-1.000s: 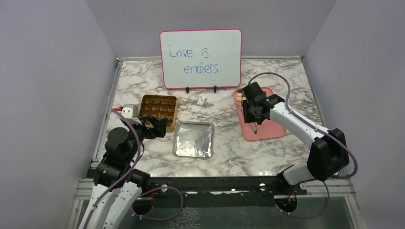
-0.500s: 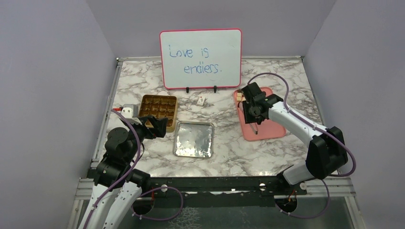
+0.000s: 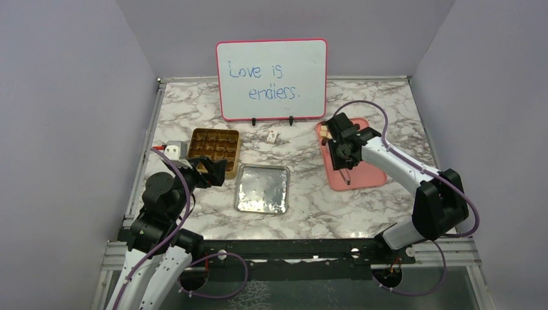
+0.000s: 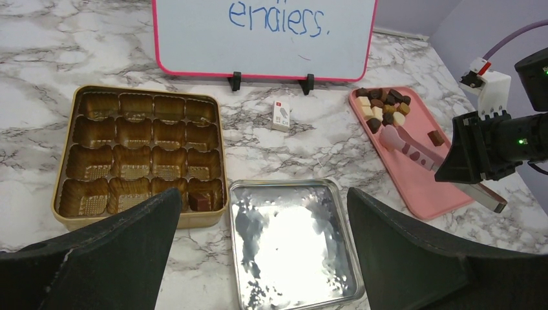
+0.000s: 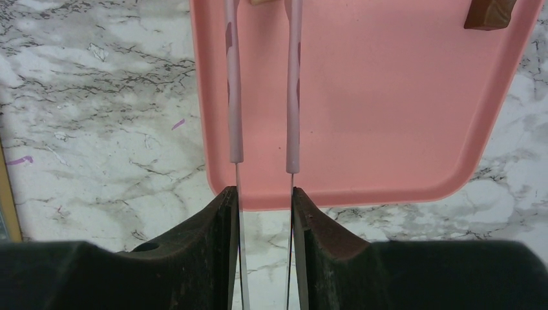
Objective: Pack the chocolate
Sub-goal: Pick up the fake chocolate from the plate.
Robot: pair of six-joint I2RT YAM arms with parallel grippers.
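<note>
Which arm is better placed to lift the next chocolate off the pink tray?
Right. The right arm holds the tongs in its jaws over the pink tray, tips near the chocolates. The left arm hangs by the gold tin, jaws open.

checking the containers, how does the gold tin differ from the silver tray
The gold tin is split into small cups and holds one dark chocolate in a corner cup; the silver tray is one open well, bare. The tin looks matte gold-brown, the tray mirror-shiny. Both are squarish and lie flat, side by side.
</note>
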